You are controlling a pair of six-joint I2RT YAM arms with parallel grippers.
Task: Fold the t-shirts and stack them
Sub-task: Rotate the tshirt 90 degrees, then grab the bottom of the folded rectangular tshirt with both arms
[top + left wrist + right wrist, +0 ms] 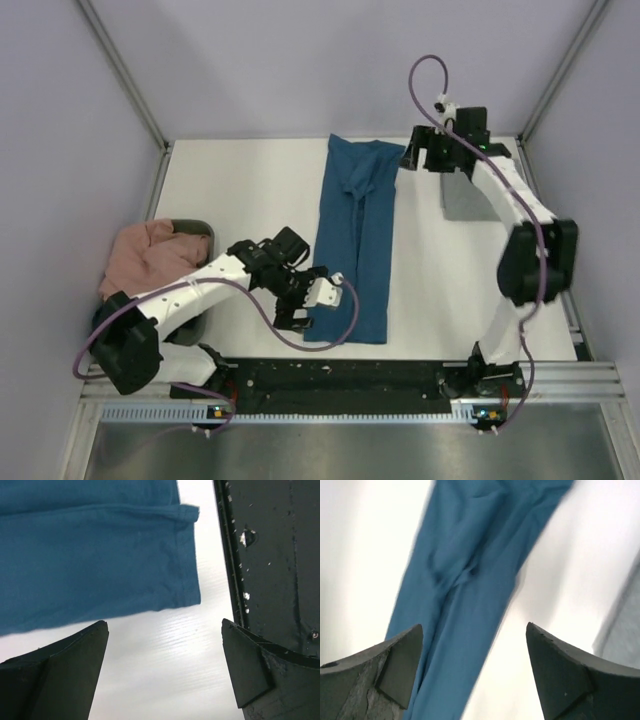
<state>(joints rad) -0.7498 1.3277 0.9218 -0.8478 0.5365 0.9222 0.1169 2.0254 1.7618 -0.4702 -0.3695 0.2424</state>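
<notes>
The teal-blue trousers lie flat in a long narrow strip down the middle of the white table. My left gripper (293,318) is open and empty beside its near left corner. In the left wrist view the trousers' hemmed corner (90,555) lies just ahead of the open left gripper (164,625), which is over bare table. My right gripper (418,160) is open and empty at the strip's far right end. In the right wrist view the right gripper (474,626) hovers above the trousers (465,555). The grey t-shirt (465,197) lies flat under the right arm and also shows in the right wrist view (620,635). The salmon-pink t-shirt (150,255) is bunched at the left edge.
A dark piece (192,232) shows under the pink shirt; I cannot tell what it is. A black rail (340,375) runs along the table's near edge and shows in the left wrist view (270,555). Walls close the table at the back and sides.
</notes>
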